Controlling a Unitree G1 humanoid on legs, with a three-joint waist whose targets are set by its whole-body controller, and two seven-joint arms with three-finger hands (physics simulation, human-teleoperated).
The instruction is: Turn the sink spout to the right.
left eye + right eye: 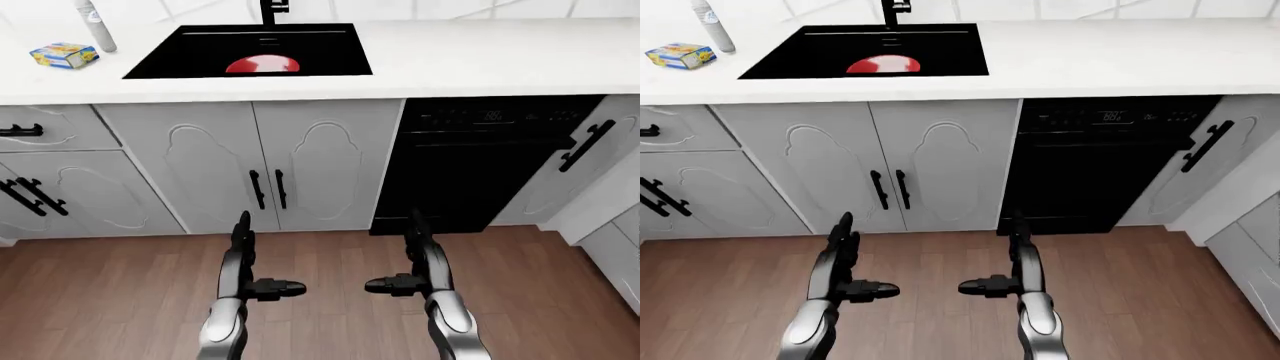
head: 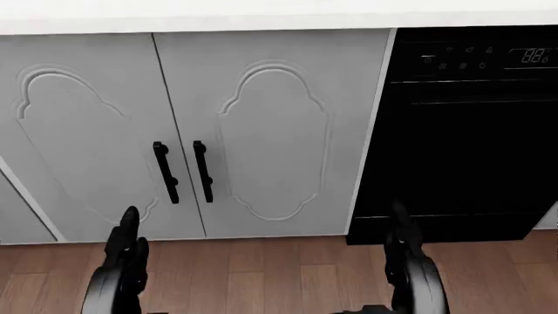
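Observation:
The black sink (image 1: 180, 61) is set in the white counter at the top left of the left-eye view. Only the base of the black spout (image 1: 271, 10) shows at the top edge, so its direction is hidden. A red round thing (image 1: 262, 64) lies in the sink. My left hand (image 1: 250, 259) and right hand (image 1: 412, 255) are low over the wood floor, far below the counter. Both are open and empty, fingers upward and thumbs pointing inward.
Grey double cabinet doors (image 1: 258, 161) with black handles stand under the sink. A black dishwasher (image 1: 480, 161) is to their right. A yellow and blue box (image 1: 64, 55) and a grey bottle (image 1: 95, 24) are on the counter (image 1: 480, 56) left of the sink.

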